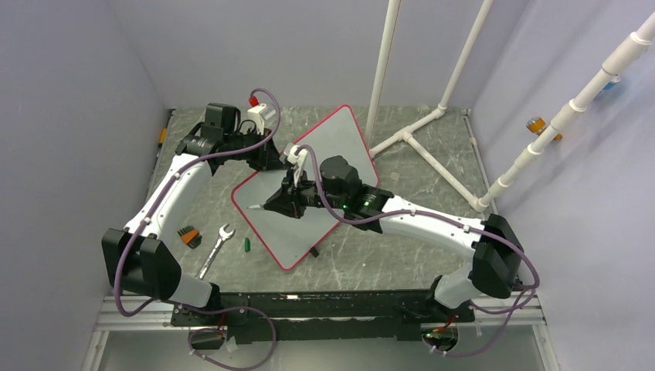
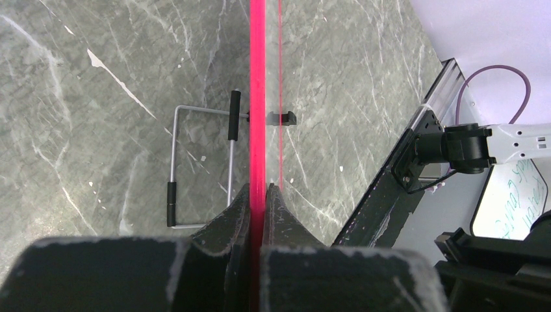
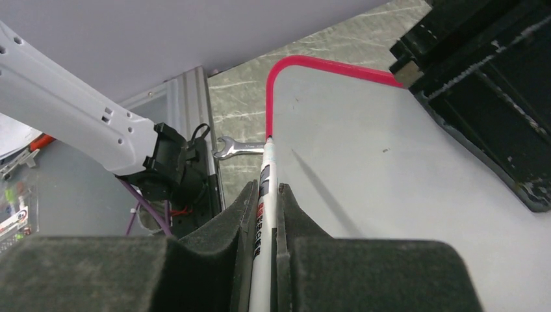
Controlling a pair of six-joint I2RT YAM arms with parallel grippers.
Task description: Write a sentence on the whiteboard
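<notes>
Two grippers, both clenched. Right gripper [image 3: 266, 187]: jaws shut on a white marker [image 3: 267, 162], its barrel running straight ahead between them. The tip is out front at the red rim of the board [image 3: 364, 169], near a rounded corner. Whether the tip touches cannot be told; a thin shadow falls to its right. Left gripper [image 2: 258, 188]: jaws pinched on the board's rim, seen edge-on as a red line running straight ahead of them. The top view puts this grip on the board's far-left edge, with the two grippers near each other. Progress, as judged: the board face right of the marker shows no writing, only a speck, so grip and steadying look done and the whole sentence looks left to write. Ahead-left of the right jaws, past the rim, a wrench [image 3: 240, 147] lies on the table, with a small green piece [image 1: 247, 245] and an orange-black bit [image 1: 189, 236] near it. Ahead-left of the left jaws, a wire stand [image 2: 234, 114] with black sleeves meets the rim. Far right of them, beyond the table's rail, is a white panel [image 2: 513, 201] with green scrawl, unreadable; by the look of it, not the held board. Surface: grey-green marbled table [image 2: 78, 130], white-veined. Room: pale lavender walls [image 1: 270, 46], white pipes [image 1: 383, 69] standing far right.
</notes>
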